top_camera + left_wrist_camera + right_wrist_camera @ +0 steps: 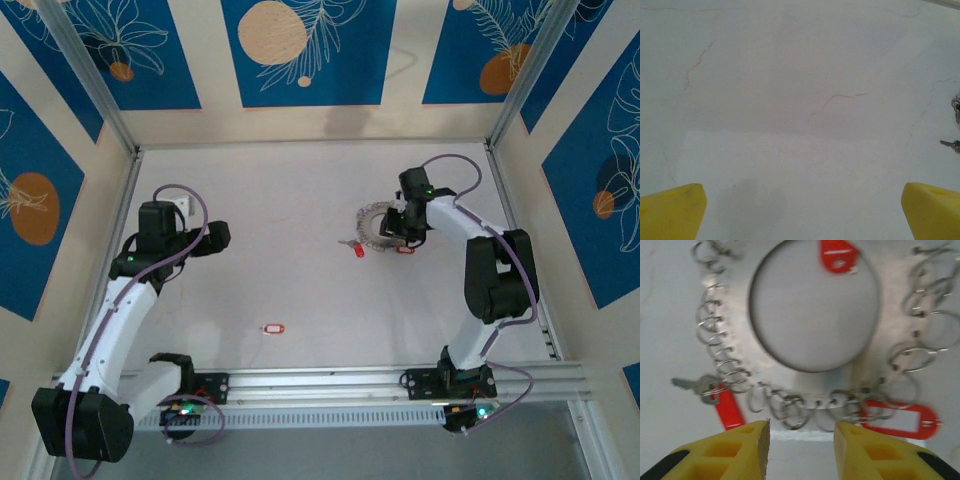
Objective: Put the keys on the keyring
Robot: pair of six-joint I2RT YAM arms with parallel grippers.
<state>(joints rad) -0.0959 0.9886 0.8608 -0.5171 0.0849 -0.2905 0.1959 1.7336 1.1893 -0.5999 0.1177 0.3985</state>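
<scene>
Two pincers, both released. Left pincer (802,215): yellow fingers spread wide over bare surface (790,100). Right pincer (801,440): fingers apart, nothing between them, just below the keyring (742,300), right of centre in the top view. Red key tags at its rim: upper tag (838,255), lower-left tag (729,410) beside a metal key (692,385), lower-right tag (905,420). Loose tag (272,328): lower centre, well apart.
</scene>
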